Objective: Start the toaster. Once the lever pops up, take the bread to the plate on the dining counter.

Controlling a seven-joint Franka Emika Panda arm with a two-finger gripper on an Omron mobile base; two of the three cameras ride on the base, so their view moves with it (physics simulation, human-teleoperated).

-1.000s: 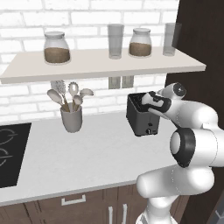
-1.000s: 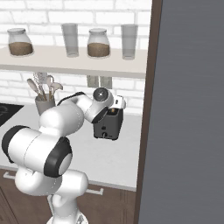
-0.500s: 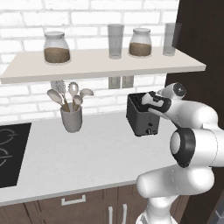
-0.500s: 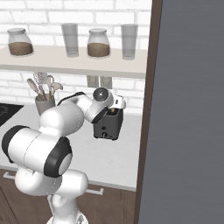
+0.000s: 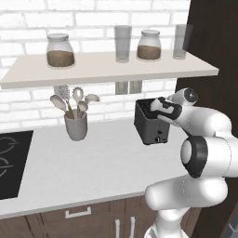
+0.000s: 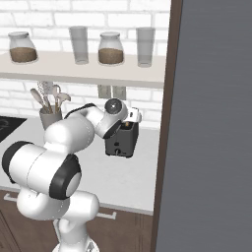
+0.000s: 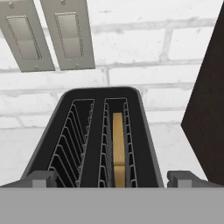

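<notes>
The black toaster (image 5: 149,124) stands on the pale worktop against the brick wall, close to the dark panel on the right. My gripper (image 5: 161,109) hovers just over its top at the front end, open, with nothing between the fingers. Looking down in the hand view, the toaster (image 7: 87,131) shows two slots. The tan bread (image 7: 118,146) stands on edge in the right slot. My gripper (image 7: 113,178) straddles the toaster's near end, one fingertip on each side. From the right, the gripper (image 6: 131,118) sits above the toaster (image 6: 122,142). The lever shows on the toaster's front; the plate and the dining counter are out of view.
A grey utensil cup (image 5: 76,125) with spoons stands left of the toaster. Above runs a shelf (image 5: 107,69) with jars and glasses. A black hob (image 5: 11,162) lies at far left. A tall dark panel (image 6: 211,123) rises right beside the toaster. Two wall switches (image 7: 48,35) sit behind it.
</notes>
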